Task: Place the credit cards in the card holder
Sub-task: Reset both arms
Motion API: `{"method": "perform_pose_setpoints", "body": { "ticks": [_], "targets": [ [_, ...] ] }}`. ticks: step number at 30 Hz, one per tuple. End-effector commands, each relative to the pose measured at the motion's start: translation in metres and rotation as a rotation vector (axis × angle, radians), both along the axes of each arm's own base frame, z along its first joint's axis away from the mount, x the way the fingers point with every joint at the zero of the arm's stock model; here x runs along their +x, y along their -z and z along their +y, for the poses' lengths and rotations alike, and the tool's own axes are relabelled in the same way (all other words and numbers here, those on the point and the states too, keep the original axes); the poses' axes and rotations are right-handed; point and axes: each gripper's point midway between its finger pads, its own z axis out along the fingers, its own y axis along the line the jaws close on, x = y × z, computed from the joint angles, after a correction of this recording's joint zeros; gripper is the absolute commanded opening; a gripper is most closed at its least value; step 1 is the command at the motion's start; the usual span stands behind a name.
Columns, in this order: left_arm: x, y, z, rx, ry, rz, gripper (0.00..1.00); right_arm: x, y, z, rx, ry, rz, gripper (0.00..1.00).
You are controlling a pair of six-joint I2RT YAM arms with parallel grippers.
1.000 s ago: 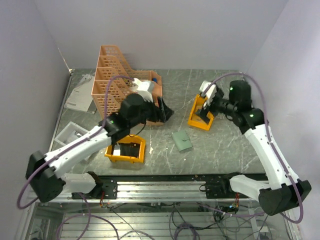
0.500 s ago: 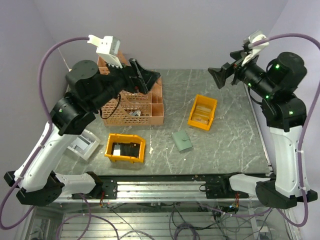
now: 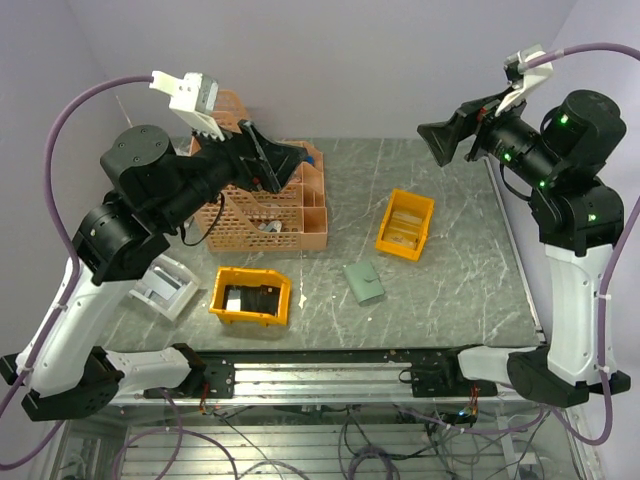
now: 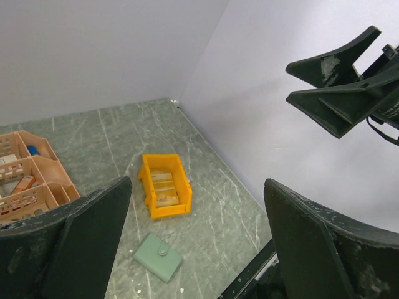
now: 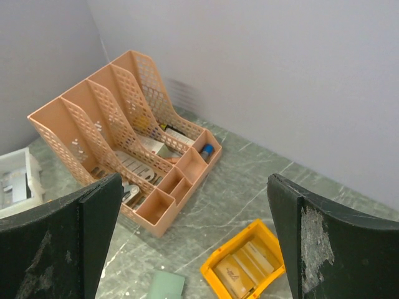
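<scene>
The grey-green card holder [image 3: 364, 283] lies shut on the table, its snap button facing up [image 4: 157, 256]. To its back right, the pale tan credit cards [image 3: 404, 228] lie inside an orange-yellow bin [image 3: 420, 200]. My left gripper [image 3: 270, 160] hangs high over the peach rack, open and empty. High at the back right, my right gripper [image 3: 455, 140] is open and empty too. In the left wrist view the gripper [image 4: 196, 184] frames the cards [image 4: 163, 188] and the holder far below. The right wrist view shows that gripper [image 5: 193, 177] above the cards [image 5: 231, 275] and the holder [image 5: 163, 285].
A peach lattice file rack [image 3: 250, 200] with small items stands at the back left. A second orange-yellow bin [image 3: 250, 297] holding black objects sits at the front left. A white tray [image 3: 165, 285] lies at the left edge. Walls close in the back and both sides.
Both arms have lifted from low over the table to high above it. The left left the rack's front, the right left the card bin. Little has moved in the last half second.
</scene>
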Motion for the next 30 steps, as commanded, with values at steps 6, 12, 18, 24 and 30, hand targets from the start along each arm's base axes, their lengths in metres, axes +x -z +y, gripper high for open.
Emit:
{"method": "perform_pose_setpoints", "body": {
  "ticks": [6, 12, 18, 24, 30],
  "targets": [
    [-0.008, -0.004, 0.009, 0.0, -0.002, -0.02, 0.99, 0.002, 0.013, 0.006, -0.032, -0.055, 0.04, 1.0],
    [-0.008, 0.0, 0.015, -0.007, -0.022, -0.024, 1.0, 0.005, 0.016, 0.004, -0.031, -0.042, 0.051, 1.0],
    [-0.007, 0.002, 0.011, -0.013, -0.012, -0.02, 1.0, 0.004, 0.013, 0.004, -0.028, -0.046, 0.044, 1.0],
    [-0.005, -0.001, 0.004, -0.024, 0.005, -0.028, 1.0, 0.001, 0.01, 0.0, -0.026, -0.023, 0.031, 1.0],
    [0.0, 0.003, -0.001, -0.001, 0.013, -0.029, 1.0, 0.001, 0.012, -0.003, -0.036, -0.008, 0.027, 1.0]
  ]
}}
